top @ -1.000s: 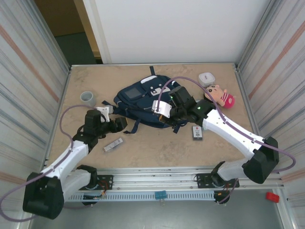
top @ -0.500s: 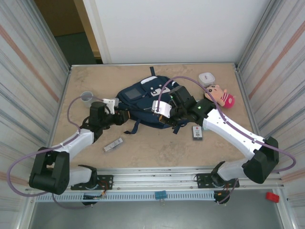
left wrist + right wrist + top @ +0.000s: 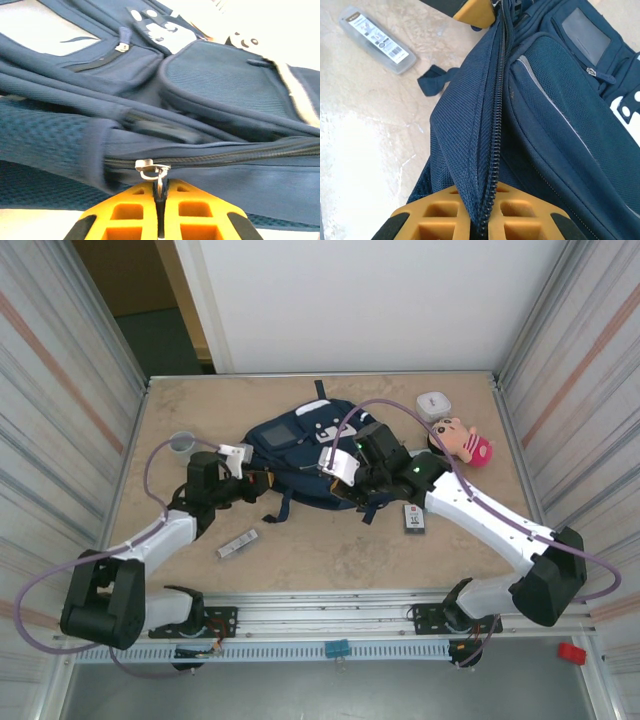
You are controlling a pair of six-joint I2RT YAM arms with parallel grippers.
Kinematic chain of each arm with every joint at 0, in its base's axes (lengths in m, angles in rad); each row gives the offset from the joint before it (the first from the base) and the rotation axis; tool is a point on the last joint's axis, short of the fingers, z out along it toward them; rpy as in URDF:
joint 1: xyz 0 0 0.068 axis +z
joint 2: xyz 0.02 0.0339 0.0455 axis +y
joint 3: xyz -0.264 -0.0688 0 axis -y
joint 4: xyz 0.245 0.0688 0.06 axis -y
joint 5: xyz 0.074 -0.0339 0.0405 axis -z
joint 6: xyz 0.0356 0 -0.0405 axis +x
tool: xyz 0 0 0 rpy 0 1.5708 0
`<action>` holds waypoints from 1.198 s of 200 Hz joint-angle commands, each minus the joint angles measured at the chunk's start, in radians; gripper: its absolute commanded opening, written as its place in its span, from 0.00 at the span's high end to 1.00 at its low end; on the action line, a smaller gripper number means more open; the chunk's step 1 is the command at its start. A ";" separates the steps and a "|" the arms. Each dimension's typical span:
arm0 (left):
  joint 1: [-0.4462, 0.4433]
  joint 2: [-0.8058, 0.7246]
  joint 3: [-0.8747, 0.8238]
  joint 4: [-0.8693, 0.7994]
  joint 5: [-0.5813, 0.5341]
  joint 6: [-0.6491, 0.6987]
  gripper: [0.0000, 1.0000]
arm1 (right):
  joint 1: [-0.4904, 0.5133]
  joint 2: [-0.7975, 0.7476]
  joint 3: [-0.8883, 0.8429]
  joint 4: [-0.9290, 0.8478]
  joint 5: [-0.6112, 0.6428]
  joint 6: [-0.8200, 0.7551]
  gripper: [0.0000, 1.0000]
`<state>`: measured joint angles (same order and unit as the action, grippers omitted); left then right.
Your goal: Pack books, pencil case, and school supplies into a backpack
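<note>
The top camera looks down from above and behind the arm bases (image 3: pixel 185 612), well off, with the backpack (image 3: pixel 305 450) in the middle of its view. The left wrist camera sits very close at the backpack's near-left edge, looking low across the fabric, with the left gripper (image 3: pixel 160 195) at the bottom edge pinched on the zipper pull (image 3: pixel 152 169). The right wrist camera, close at the backpack's near edge, looks steeply down along its zipper (image 3: pixel 492 145) toward that left end, with the right gripper (image 3: pixel 482 205) clamped on the backpack there. Both wrist views share the zipper. The right wrist and top views share the silver-grey bar (image 3: pixel 377 39) near the backpack's front-left.
</note>
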<state>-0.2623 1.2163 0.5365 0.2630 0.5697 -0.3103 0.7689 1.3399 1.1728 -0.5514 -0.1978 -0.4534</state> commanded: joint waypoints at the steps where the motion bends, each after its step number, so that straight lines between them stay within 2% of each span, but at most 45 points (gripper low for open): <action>1: -0.034 -0.077 0.012 -0.051 0.092 0.032 1.00 | 0.026 -0.007 -0.009 0.232 0.052 0.123 1.00; 42: -0.115 -0.152 0.065 -0.214 0.178 0.090 1.00 | 0.065 0.098 -0.033 0.392 0.158 0.270 1.00; 61: -0.170 -0.180 0.090 -0.291 0.207 0.122 1.00 | 0.068 0.149 -0.021 0.441 0.143 0.315 1.00; 79: -0.201 -0.202 0.092 -0.330 0.177 0.125 1.00 | 0.077 0.157 -0.028 0.472 0.135 0.344 0.98; 89: -0.202 -0.213 0.088 -0.348 0.142 0.120 1.00 | 0.078 0.136 -0.050 0.486 0.134 0.377 0.82; 90: -0.202 -0.215 0.087 -0.351 0.135 0.119 1.00 | 0.078 0.128 -0.059 0.491 0.132 0.387 0.78; 91: -0.202 -0.215 0.087 -0.354 0.128 0.118 1.00 | 0.078 0.128 -0.059 0.491 0.132 0.387 0.78; 93: -0.202 -0.217 0.087 -0.360 0.115 0.117 1.00 | 0.078 0.116 -0.073 0.497 0.130 0.403 0.70; 97: -0.202 -0.220 0.088 -0.373 0.088 0.116 1.00 | 0.074 0.098 -0.093 0.510 0.126 0.431 0.62; 108: -0.200 -0.224 0.091 -0.405 0.003 0.112 1.00 | 0.055 0.049 -0.146 0.535 0.126 0.531 0.48; 109: -0.198 -0.224 0.092 -0.409 -0.003 0.112 1.00 | 0.049 0.038 -0.157 0.539 0.126 0.558 0.44; 115: -0.196 -0.222 0.094 -0.431 -0.036 0.112 1.00 | 0.031 0.016 -0.183 0.547 0.126 0.631 0.36; 126: -0.193 -0.218 0.105 -0.476 -0.102 0.103 1.00 | -0.026 -0.030 -0.238 0.543 0.119 0.829 0.26; 144: -0.193 -0.191 0.125 -0.545 -0.201 0.073 1.00 | -0.134 -0.062 -0.291 0.455 0.070 1.108 0.25; 158: -0.193 -0.167 0.131 -0.568 -0.208 0.063 1.00 | -0.167 -0.055 -0.323 0.373 0.067 1.207 0.24; 171: -0.198 -0.148 0.118 -0.558 -0.187 0.054 1.00 | -0.161 -0.055 -0.375 0.364 0.090 1.275 0.23; 185: -0.211 -0.138 0.100 -0.541 -0.176 0.043 1.00 | -0.159 -0.062 -0.439 0.447 0.072 1.331 0.22; 214: -0.230 -0.147 0.088 -0.539 -0.167 0.043 1.00 | -0.162 -0.012 -0.429 0.429 0.076 1.362 0.20; 239: -0.248 -0.153 0.062 -0.509 -0.144 0.030 1.00 | -0.160 0.072 -0.479 0.596 0.023 1.441 0.24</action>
<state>-0.4889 1.0843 0.6209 -0.2878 0.3920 -0.2626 0.6067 1.3502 0.7261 -0.0937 -0.1291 0.8635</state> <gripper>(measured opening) 0.075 0.781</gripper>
